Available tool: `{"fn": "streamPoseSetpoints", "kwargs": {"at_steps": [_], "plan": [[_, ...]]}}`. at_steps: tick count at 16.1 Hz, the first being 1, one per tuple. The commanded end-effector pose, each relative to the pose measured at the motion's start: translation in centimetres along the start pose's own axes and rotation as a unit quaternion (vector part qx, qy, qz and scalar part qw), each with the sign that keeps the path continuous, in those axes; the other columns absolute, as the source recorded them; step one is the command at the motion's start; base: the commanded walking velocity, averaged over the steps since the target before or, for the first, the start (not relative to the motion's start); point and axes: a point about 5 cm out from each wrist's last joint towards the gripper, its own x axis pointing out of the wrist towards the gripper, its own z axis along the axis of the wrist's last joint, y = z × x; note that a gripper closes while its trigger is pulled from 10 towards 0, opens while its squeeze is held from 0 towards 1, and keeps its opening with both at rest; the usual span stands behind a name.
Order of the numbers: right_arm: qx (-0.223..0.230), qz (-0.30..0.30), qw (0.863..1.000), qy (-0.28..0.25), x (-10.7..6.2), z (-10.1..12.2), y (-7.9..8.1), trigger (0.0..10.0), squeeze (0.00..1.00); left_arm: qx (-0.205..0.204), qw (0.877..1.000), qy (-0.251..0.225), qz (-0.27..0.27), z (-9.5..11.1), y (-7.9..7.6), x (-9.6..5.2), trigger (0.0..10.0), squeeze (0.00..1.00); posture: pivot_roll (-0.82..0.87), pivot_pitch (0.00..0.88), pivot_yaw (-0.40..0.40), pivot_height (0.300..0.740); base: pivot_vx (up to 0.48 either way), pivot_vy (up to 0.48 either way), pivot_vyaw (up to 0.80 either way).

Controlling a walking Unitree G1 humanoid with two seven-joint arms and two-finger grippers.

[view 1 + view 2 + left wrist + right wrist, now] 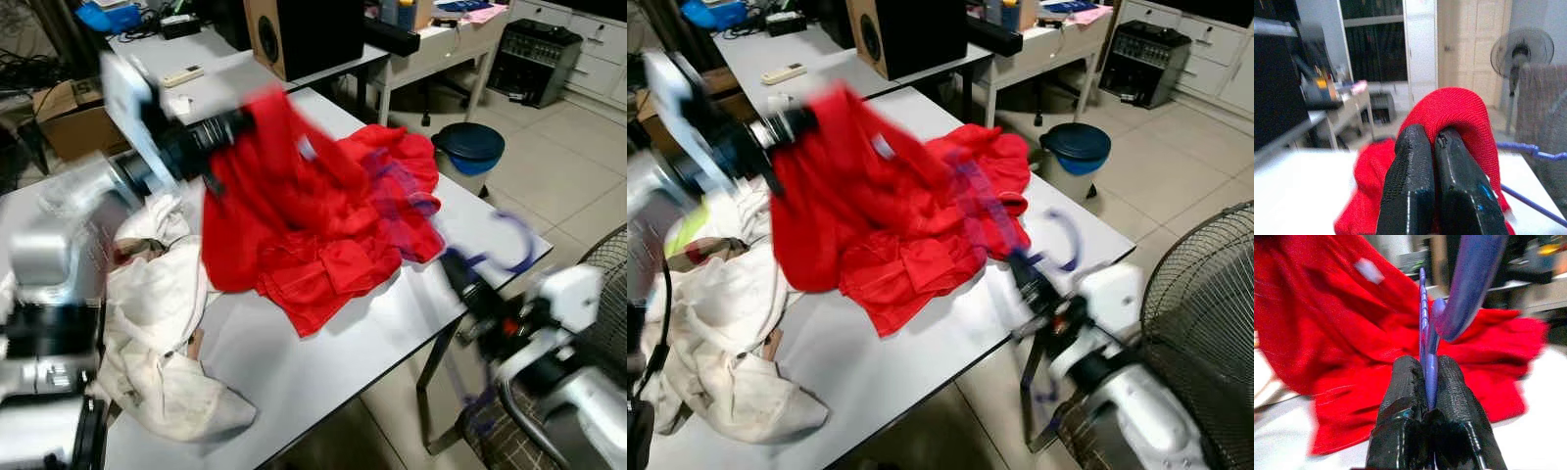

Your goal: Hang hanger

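Note:
A red garment [313, 215] lies spread over the white table [323, 372]. My left gripper [240, 122] is shut on its upper edge and holds that part lifted above the table; the black fingers [1420, 186] pinch a red fold. My right gripper [1024, 269] sits at the table's right edge, shut on a blue-purple plastic hanger [1426, 333]. The hanger's hook [1063, 240] curls out to the right, and its arm reaches in front of the red cloth. The eye views are blurred by motion.
A heap of white cloth [157, 333] lies on the table's left part. A standing fan [1205, 323] is close at the right. A blue bin [468, 147] stands on the floor behind the table. Desks with a speaker [304, 34] are further back.

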Motion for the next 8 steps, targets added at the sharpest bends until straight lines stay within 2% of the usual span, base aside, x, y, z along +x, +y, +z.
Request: {"fn": "streamPoseSetpoints", "kwargs": {"at_steps": [1, 3, 8], "plan": [[0.007, 0.037, 0.999, -0.005, 0.0, 0.4, 0.9, 10.0, 0.00, 0.012, 1.000, 0.009, -0.015, 0.1, -0.6, 0.3, 0.0, 0.00, -0.11, 0.000, 0.120, 0.740, 0.000, 0.000, 0.00], [0.009, 0.051, 0.999, 0.002, 0.0, 0.2, 1.1, 10.0, 0.00, 0.009, 0.999, 0.008, -0.035, 0.1, -1.0, 0.4, 0.0, 0.00, -0.11, 0.000, 0.122, 0.740, 0.000, 0.000, 0.00], [0.013, 0.092, 0.994, 0.056, 0.8, -0.8, -0.2, 10.0, 0.00, -0.005, 0.995, -0.004, -0.098, 0.6, -2.5, 0.1, 0.0, 0.00, -0.11, 0.000, 0.104, 0.740, 0.000, 0.000, 0.00]]}}
